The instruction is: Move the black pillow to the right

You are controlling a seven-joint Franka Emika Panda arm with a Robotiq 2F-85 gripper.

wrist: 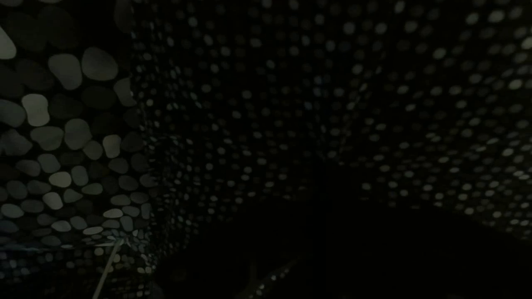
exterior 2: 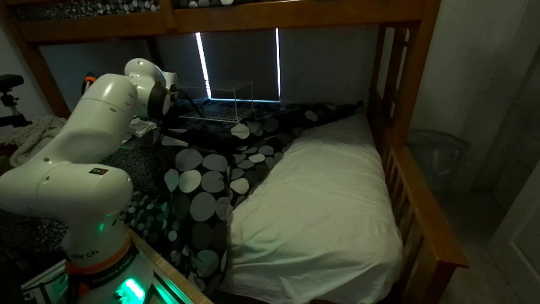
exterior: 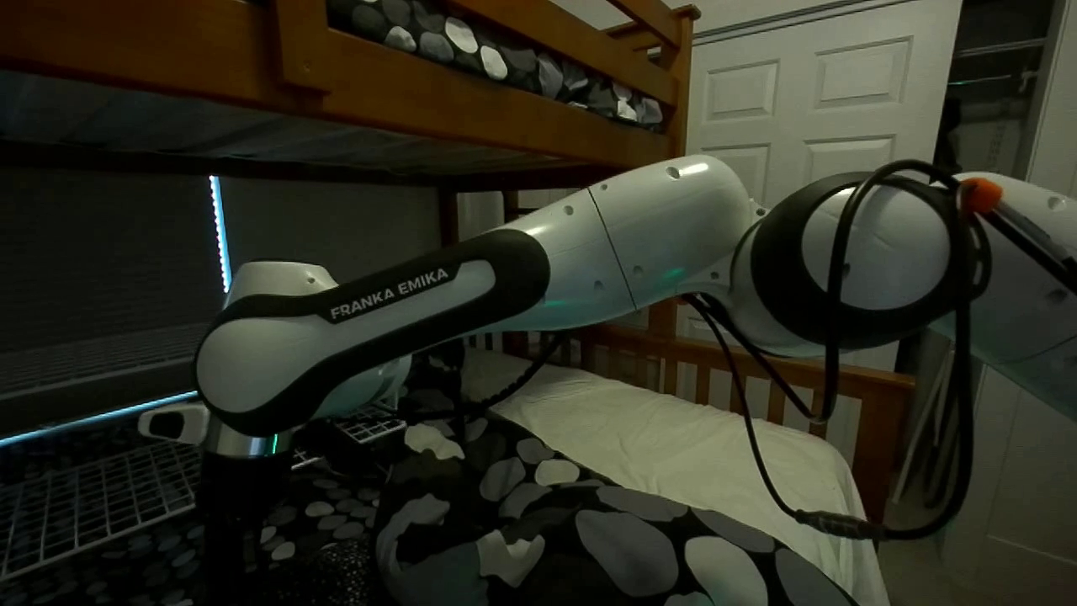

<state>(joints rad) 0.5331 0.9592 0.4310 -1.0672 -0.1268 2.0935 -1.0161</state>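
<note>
Claw (wrist: 333, 176), dark silhouette, lower centre of wrist view; nearly closed, most likely gripping. Black pillow (wrist: 253, 99), speckled, directly before it, filling centre and upper right.

From here I read: FRANKA EMIKA on the black strip (exterior: 389, 295) of the arm (exterior: 606, 257); Birch on the base column (exterior 2: 90, 236); FRANKA, remainder unclear, on its dark band (exterior 2: 110, 272). Upper label (exterior 2: 98, 171): illegible.

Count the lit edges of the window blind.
3 in an exterior view: left edge, right edge and bottom edge. A top one may be hidden behind the upper bunk.
</note>
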